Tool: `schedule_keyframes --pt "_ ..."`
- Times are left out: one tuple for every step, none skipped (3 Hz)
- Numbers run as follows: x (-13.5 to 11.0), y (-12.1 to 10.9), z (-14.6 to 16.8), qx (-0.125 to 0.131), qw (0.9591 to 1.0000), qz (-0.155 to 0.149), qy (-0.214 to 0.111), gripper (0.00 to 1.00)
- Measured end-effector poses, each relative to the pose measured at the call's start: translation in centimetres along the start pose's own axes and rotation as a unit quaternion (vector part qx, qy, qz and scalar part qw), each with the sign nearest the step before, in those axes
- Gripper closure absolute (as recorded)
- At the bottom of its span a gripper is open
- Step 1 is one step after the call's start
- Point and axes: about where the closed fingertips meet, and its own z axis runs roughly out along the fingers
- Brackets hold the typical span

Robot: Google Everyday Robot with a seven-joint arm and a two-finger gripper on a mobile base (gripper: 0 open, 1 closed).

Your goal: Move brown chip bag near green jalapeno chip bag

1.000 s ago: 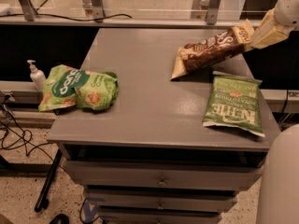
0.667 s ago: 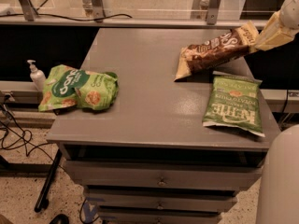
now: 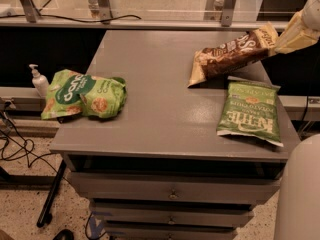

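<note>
The brown chip bag (image 3: 230,56) lies slanted at the table's back right. Its left end rests on the grey table top (image 3: 160,129) and its right end is raised. My gripper (image 3: 278,43) comes in from the upper right edge, and its cream fingers (image 3: 292,34) are opening at the bag's raised cream-yellow end. The green jalapeno chip bag (image 3: 250,114) lies flat just in front of the brown bag, near the table's right edge, with a small gap between them.
A puffy light-green snack bag (image 3: 82,94) lies at the table's left edge. A pump bottle (image 3: 39,81) stands on a ledge to the left. Drawers (image 3: 170,189) sit under the table top. A pale rounded robot part (image 3: 300,194) fills the lower right corner.
My gripper and the brown chip bag have shifted slightly to the right. The two green bags have not moved.
</note>
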Motion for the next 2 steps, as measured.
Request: schedule_keyframes --pt "-0.6 0.2 -0.8 0.003 0.9999 -0.011 -0.008 0.13" --pt "-1.1 0.6 -2.4 0.012 0.9997 -0.015 -0.016 0.0"
